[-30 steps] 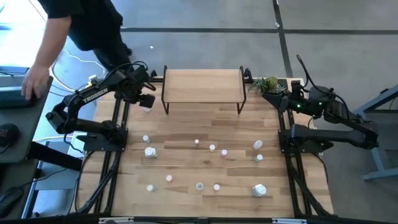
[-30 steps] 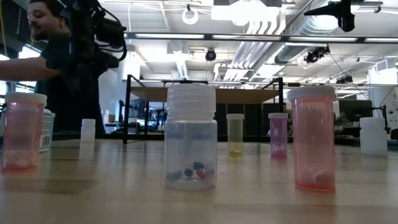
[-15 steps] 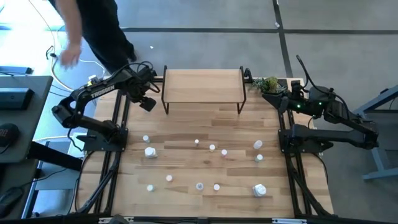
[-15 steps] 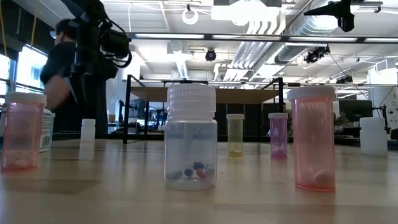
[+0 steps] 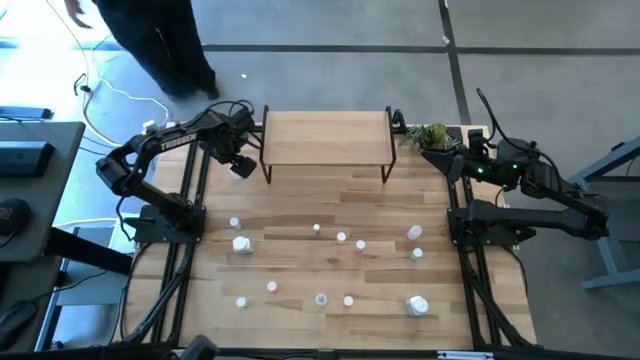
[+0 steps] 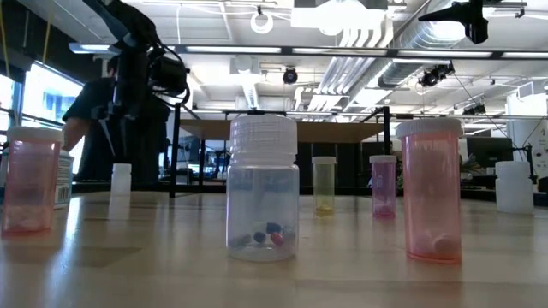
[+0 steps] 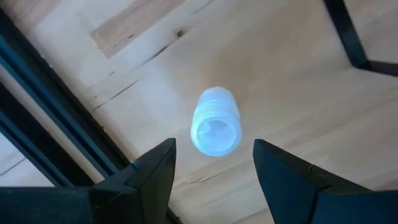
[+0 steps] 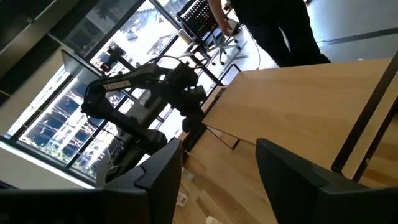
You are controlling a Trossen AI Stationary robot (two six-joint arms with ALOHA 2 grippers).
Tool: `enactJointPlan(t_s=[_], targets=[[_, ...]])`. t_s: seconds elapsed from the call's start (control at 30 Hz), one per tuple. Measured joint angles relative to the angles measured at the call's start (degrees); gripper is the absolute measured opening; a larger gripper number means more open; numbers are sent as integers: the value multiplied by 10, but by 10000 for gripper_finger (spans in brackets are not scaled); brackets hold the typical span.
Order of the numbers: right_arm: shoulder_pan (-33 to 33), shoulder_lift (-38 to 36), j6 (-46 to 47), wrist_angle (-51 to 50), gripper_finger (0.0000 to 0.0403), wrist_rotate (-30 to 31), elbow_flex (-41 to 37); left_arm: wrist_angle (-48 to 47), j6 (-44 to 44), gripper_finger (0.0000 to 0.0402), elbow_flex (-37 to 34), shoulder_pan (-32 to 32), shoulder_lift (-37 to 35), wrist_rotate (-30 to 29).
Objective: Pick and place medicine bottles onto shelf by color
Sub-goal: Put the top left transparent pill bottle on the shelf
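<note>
My left gripper (image 5: 240,165) hangs open, pointing down, over the table's far left, just left of the shelf's (image 5: 326,137) left leg. Below it stands a small white-capped bottle (image 7: 215,121), upright on the tabletop; the fingers (image 7: 146,177) stand above it, one to each side, apart from it. The low view shows that bottle (image 6: 121,177) under the gripper (image 6: 111,128). Several more medicine bottles (image 5: 241,243) stand scattered over the table's near half, among them a clear one (image 6: 263,188) and a pink one (image 6: 431,190). My right gripper (image 8: 217,168) waits open, raised at the far right.
The light-wood shelf on black legs stands at the table's far middle, its left leg (image 7: 348,34) close to my left gripper. A small green plant (image 5: 430,133) sits at the far right by my right arm. A person (image 5: 150,40) stands beyond the far left corner.
My left gripper has come down and moved toward the shelf's left leg, rolling about its own axis, its fingers staying open. The person beyond the far left corner has moved away from the desk at the left.
</note>
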Motion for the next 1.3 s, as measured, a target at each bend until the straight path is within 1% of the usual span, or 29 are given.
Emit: enactJointPlan(t_s=[0.2, 0.5, 0.6, 0.77, 0.9, 1.2, 1.3], targets=[[0, 0, 0, 0, 197, 1, 0, 12, 20, 204, 0, 0, 23, 0], [0, 0, 0, 0, 197, 1, 0, 19, 26, 204, 0, 0, 60, -1], [0, 0, 0, 0, 197, 1, 0, 31, 26, 204, 0, 0, 66, -1], [0, 0, 0, 0, 197, 1, 0, 23, 26, 202, 0, 0, 73, -1], [0, 0, 0, 0, 197, 1, 0, 22, 32, 188, 0, 0, 74, -2], [0, 0, -2, 0, 197, 1, 0, 22, 37, 137, 0, 0, 74, -1], [0, 0, -4, -1, 197, 1, 0, 22, 41, 132, 0, 0, 74, -1]])
